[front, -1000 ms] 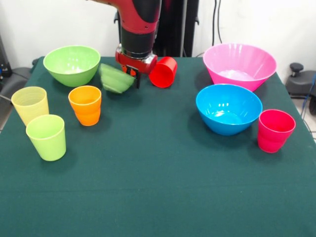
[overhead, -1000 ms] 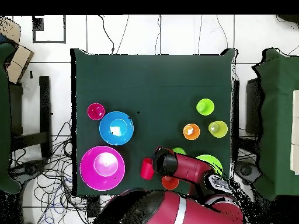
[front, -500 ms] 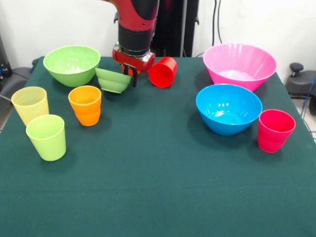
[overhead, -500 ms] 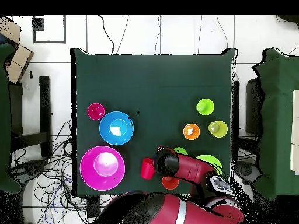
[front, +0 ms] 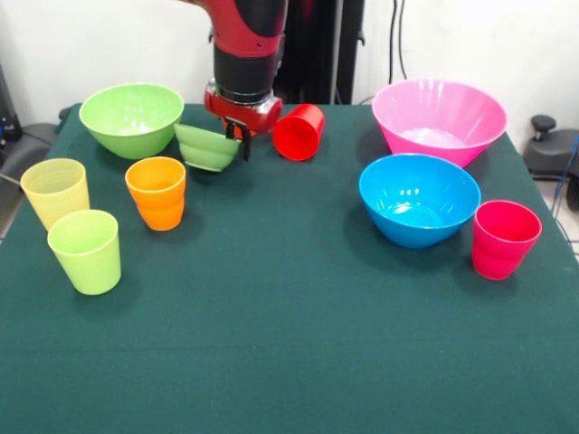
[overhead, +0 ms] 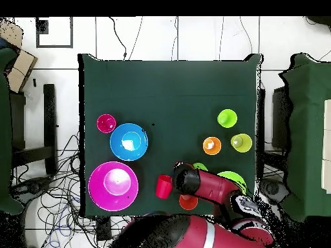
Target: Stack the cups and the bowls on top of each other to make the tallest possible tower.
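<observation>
I find the gripper (front: 237, 134) closed on the right rim of the small light green bowl (front: 206, 146), held tilted just beside the large light green bowl (front: 131, 117), which lies to its left.

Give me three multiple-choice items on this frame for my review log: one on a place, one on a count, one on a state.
1. Where is the small light green bowl?
A. inside the pink bowl
B. at the gripper, between the large green bowl and the red cup
C. beside the pinkish-red cup

2. How many bowls show in the front view?
A. two
B. four
C. six

3. How does the red cup lie?
A. upright
B. upside down
C. tipped on its side

Answers:
1 B: it sits under the gripper, right of the large green bowl.
2 B: pink bowl, blue bowl and two green ones.
3 C: its side faces up and its mouth points sideways.
</observation>
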Controlling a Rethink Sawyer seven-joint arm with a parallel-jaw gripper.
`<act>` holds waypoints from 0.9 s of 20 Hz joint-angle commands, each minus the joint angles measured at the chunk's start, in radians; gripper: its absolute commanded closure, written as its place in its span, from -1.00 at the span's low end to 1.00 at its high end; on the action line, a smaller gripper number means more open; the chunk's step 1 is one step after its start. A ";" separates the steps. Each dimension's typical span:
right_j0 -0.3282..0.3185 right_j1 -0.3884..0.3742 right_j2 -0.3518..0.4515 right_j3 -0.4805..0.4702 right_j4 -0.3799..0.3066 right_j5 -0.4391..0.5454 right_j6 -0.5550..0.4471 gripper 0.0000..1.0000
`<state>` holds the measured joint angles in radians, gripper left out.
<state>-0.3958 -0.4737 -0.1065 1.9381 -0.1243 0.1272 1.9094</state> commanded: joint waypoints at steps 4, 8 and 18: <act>-0.032 0.048 0.185 -0.021 0.106 0.051 0.163 1.00; -0.037 0.050 0.199 -0.027 0.126 0.054 0.159 1.00; -0.036 0.042 0.227 -0.027 0.185 0.067 0.168 1.00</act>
<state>-0.4370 -0.4798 -0.0654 1.9435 -0.0173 0.1454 1.9094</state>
